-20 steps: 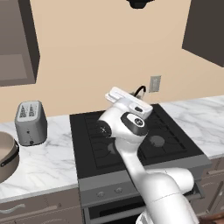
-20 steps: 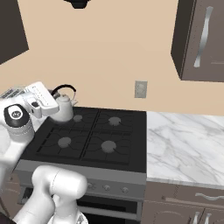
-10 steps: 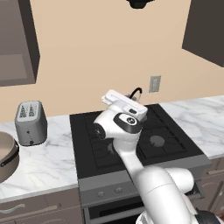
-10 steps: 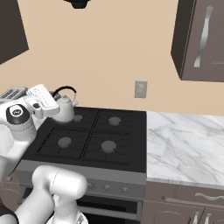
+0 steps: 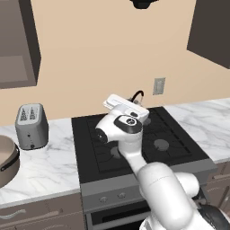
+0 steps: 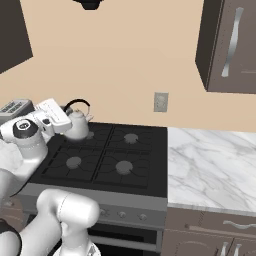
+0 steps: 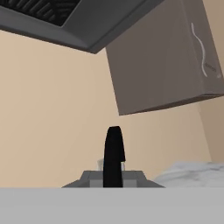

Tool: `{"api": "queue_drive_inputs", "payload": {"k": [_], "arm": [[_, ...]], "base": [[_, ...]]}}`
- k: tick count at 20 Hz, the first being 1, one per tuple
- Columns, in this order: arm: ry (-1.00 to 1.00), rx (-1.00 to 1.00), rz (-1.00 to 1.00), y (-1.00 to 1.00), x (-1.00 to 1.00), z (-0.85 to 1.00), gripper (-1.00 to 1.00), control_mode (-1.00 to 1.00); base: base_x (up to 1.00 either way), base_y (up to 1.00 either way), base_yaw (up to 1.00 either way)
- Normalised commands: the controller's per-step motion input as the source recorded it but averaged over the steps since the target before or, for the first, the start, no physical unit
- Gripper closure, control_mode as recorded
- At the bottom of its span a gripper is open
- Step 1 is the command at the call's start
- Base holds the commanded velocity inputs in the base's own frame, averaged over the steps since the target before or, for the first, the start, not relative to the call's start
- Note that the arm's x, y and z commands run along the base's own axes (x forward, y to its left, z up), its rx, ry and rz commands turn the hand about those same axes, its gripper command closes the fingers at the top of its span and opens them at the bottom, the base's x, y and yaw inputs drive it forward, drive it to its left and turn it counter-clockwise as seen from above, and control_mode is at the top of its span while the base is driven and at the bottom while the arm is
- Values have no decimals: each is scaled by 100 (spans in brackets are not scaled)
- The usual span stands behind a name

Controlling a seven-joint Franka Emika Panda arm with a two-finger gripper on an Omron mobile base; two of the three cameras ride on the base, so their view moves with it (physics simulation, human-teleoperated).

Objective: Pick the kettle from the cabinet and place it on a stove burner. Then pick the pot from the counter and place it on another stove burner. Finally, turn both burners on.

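kettle: your small silver-grey dome-shaped kettle with the thin black arched handle (image 6: 76,124) sits over the far left burner of the black cooktop (image 6: 145,162), upright. In the left base view you get just its black handle arch (image 5: 137,95) poking out behind the hand.
gripper: your two-finger gripper (image 6: 68,121) is on the kettle's black handle, with the handle between its fingers. In the hand view the dark shape is the kettle's handle, with a grey finger on each side. Fingers are apart, closed on the handle between them.
arm: your white arm with dark joints (image 5: 127,134) leans over the left half of the cooktop, hand pointing toward the far wall.
burners: round grey burner caps under black iron grates. Near left (image 6: 73,161), near right (image 6: 124,167) and far right (image 6: 131,138) are bare.
pot: your large tan-beige round pot with the dark side handle (image 5: 6,159) is on the white marble counter with grey veins (image 5: 40,168), at the far left edge of the left base view, near side.
toaster: boxy grey toaster (image 5: 30,126) stands on the same counter behind the pot, near the wall.
cabinet: tall dark grey-brown cabinet with the wavy silver door handle (image 6: 230,47) hangs upper right of the stove, door closed.
right counter: marble slab (image 6: 210,165) to the right of the cooktop.
wall: beige, with a grey outlet plate (image 6: 160,102) above the far edge of the stove.
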Motion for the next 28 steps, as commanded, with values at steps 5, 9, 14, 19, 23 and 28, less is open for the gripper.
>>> {"api": "queue_drive_inputs", "payload": {"k": [5,9,14,19,23,28], "arm": [[0,-2,0,8,25,-14,100,-100],[0,0,0,14,24,-12,100,-100],[0,0,0,11,8,-5,100,-100],[0,0,0,3,16,-5,100,-100],[0,0,0,5,25,-8,100,-100],[0,0,0,5,26,-9,100,-100]], "base": [[0,0,0],[0,0,0],[0,0,0],[0,0,0],[0,0,0],[0,0,0]]}}
